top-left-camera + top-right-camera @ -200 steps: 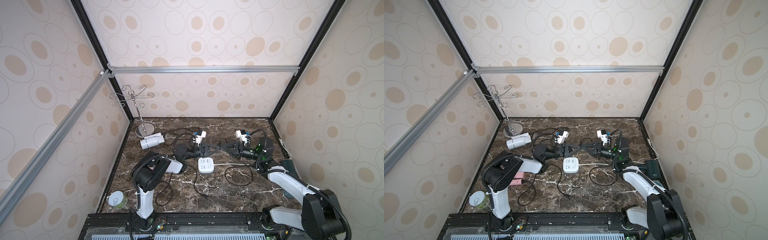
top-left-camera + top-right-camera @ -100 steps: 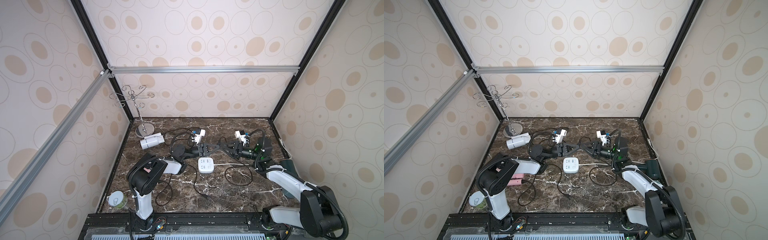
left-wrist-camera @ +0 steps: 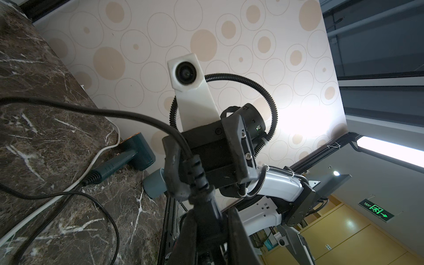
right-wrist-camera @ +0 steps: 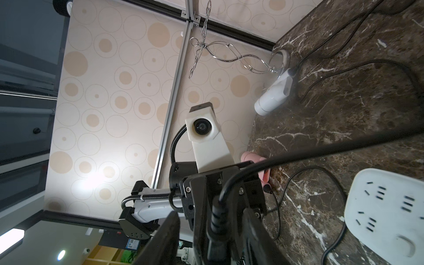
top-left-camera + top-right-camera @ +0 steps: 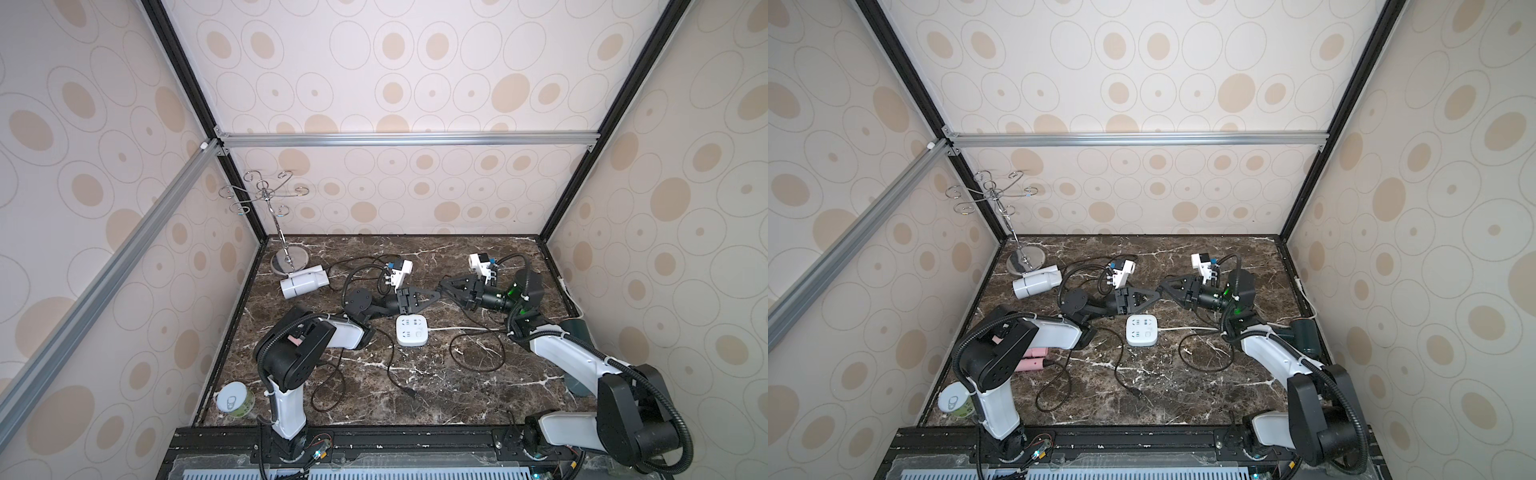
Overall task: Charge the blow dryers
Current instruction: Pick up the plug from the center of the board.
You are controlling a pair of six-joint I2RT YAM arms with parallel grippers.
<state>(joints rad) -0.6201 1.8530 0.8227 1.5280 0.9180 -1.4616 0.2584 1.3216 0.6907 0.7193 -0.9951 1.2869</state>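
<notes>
Surface (image 5: 457, 395) of dark stone holds all three dryers. The white dryer (image 5: 303, 284) lies far back on the left. The pink dryer (image 5: 1030, 365) is half hidden under my left arm (image 5: 1000, 345). The green dryer (image 5: 1304, 336) sits at the right edge. The power strip (image 5: 411, 331) lies in the middle, just under my two claws, which meet tip to tip. My left claw (image 5: 432, 296) pinches a black plug (image 3: 200, 183) tight. My right claw (image 5: 445, 287) is partly open around it, neither finger touching. I think the left is a bit nearer the strip. I can't tell whose cord it is.
</notes>
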